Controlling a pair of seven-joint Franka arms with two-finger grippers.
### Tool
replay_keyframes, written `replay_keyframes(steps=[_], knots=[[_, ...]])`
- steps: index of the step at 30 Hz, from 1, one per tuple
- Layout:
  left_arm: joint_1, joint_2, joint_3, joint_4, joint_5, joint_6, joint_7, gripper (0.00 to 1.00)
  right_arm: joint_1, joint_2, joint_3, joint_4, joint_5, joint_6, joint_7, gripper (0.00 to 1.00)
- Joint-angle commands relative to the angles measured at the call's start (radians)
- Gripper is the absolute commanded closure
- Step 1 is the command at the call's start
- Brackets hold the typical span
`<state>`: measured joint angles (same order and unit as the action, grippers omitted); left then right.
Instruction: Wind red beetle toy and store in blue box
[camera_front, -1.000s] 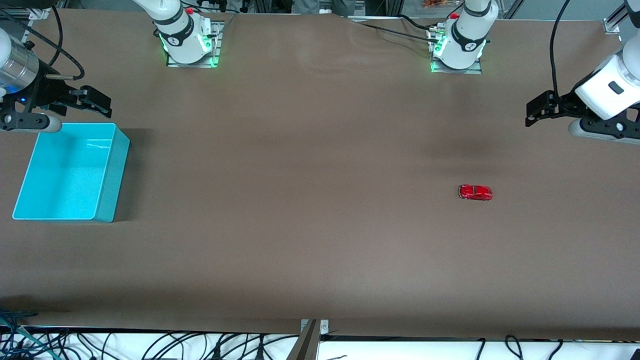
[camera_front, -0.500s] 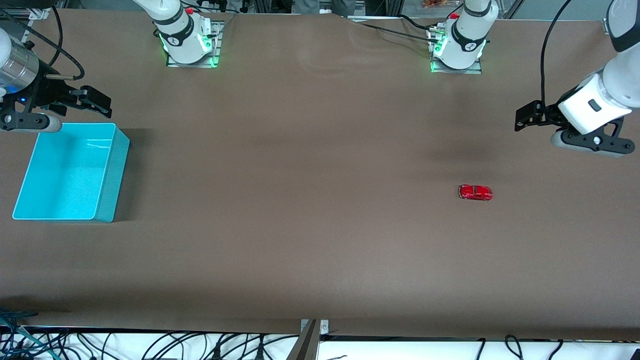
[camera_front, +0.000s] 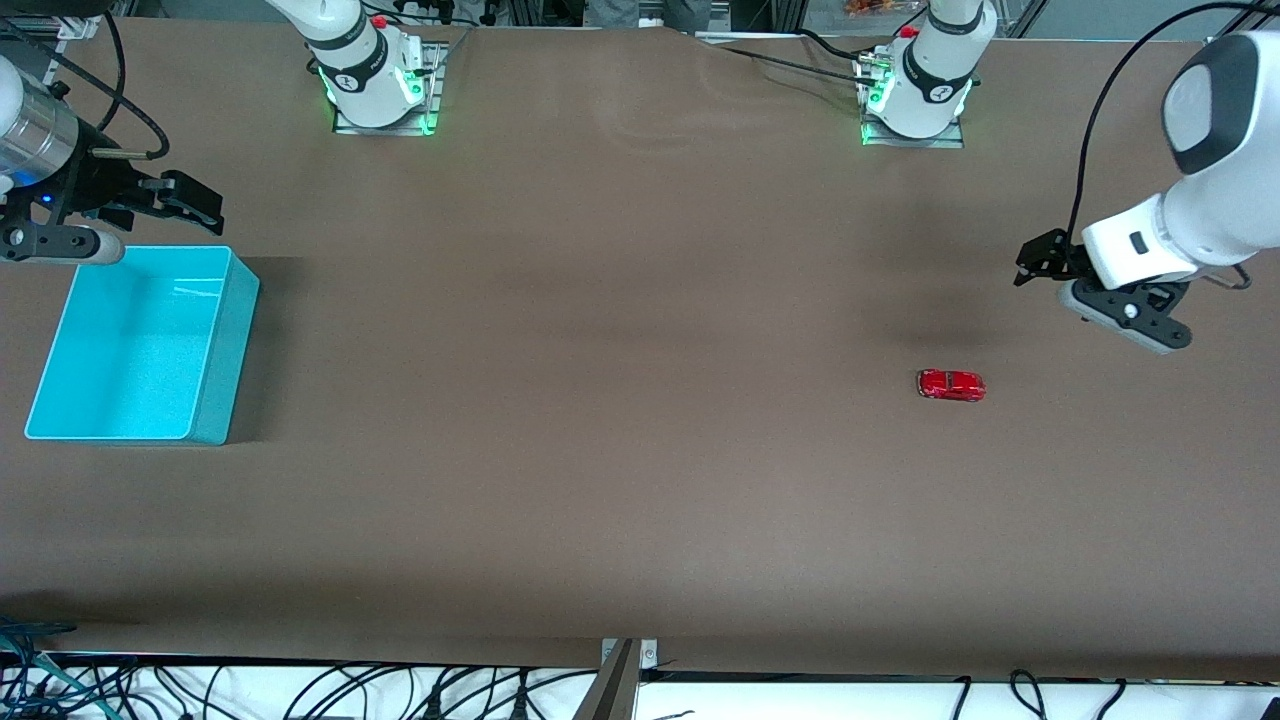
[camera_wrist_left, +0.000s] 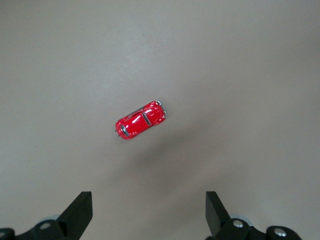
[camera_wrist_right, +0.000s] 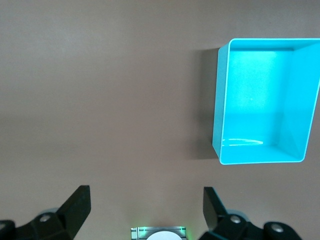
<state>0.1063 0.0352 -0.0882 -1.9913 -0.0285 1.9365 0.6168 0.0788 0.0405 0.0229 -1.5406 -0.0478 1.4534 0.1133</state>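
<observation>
Red beetle toy (camera_wrist_left: 141, 120): glossy painted shell, chrome-look trim. Blue box (camera_wrist_right: 265, 102): smooth plastic, slight sheen inside. Table (camera_front: 620, 400): matt brown covering, faint wrinkles. Left gripper (camera_wrist_left: 149, 215) fingers: matt black plastic.

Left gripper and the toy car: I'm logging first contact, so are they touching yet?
Apart. In the left wrist view, bare table separates the open left gripper from the toy car.

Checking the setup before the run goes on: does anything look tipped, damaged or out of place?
Nothing stands out. The red beetle toy sits upright on its wheels on the table, and the blue box stands upright and empty at the right arm's end.
</observation>
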Motion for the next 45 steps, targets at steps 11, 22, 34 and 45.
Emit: replay_keyframes(steps=[11, 22, 34, 45], knots=[[0.042, 0.118, -0.013, -0.107, -0.008, 0.268, 0.406, 0.00, -0.002, 0.004, 0.003, 0.025, 0.008, -0.024, 0.011, 0.00], [0.087, 0.248, -0.065, -0.106, 0.007, 0.387, 0.599, 0.00, -0.002, 0.004, 0.003, 0.025, 0.008, -0.024, 0.011, 0.00], [0.098, 0.385, -0.079, -0.104, 0.007, 0.547, 0.836, 0.00, -0.002, 0.004, 0.003, 0.025, 0.008, -0.025, 0.009, 0.00], [0.101, 0.456, -0.079, -0.103, 0.027, 0.637, 0.936, 0.00, -0.002, 0.004, 0.003, 0.025, 0.008, -0.025, 0.009, 0.00]])
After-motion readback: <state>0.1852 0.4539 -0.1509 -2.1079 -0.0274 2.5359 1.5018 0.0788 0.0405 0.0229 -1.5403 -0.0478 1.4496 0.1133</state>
